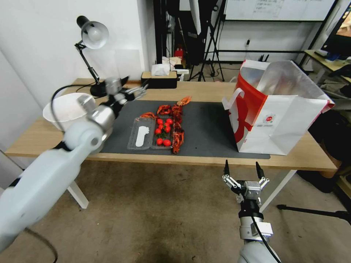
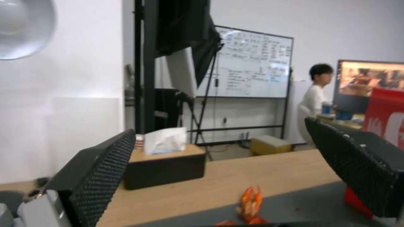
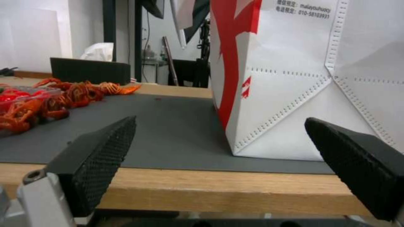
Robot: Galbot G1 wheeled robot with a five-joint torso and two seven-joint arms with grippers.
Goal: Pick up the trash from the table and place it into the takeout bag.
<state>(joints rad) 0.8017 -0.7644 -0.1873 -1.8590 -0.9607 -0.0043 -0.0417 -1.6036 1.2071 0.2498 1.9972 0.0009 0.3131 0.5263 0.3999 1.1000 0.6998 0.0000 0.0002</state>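
Note:
The trash lies mid-table on the dark mat (image 1: pixel 204 128): a clear plastic tray (image 1: pixel 140 134) holding red cherry tomatoes (image 1: pixel 163 130), with red crayfish shells (image 1: pixel 177 126) along its side. The shells (image 3: pixel 63 94) also appear in the right wrist view, and one shell (image 2: pixel 251 201) in the left wrist view. The takeout bag (image 1: pixel 281 113), white and red with foil lining, stands open at the table's right; its side (image 3: pixel 303 78) is close in the right wrist view. My left gripper (image 1: pixel 137 91) hovers open above the mat's back left corner. My right gripper (image 1: pixel 241 170) is open, just in front of the table's front edge, before the bag.
A white bowl (image 1: pixel 64 109) sits at the table's (image 1: pixel 44 140) left end beside my left arm. A desk lamp (image 1: pixel 93 34) stands at the back left, and a dark tissue box (image 1: pixel 159 78) at the back edge. Tripods and a whiteboard stand behind the table.

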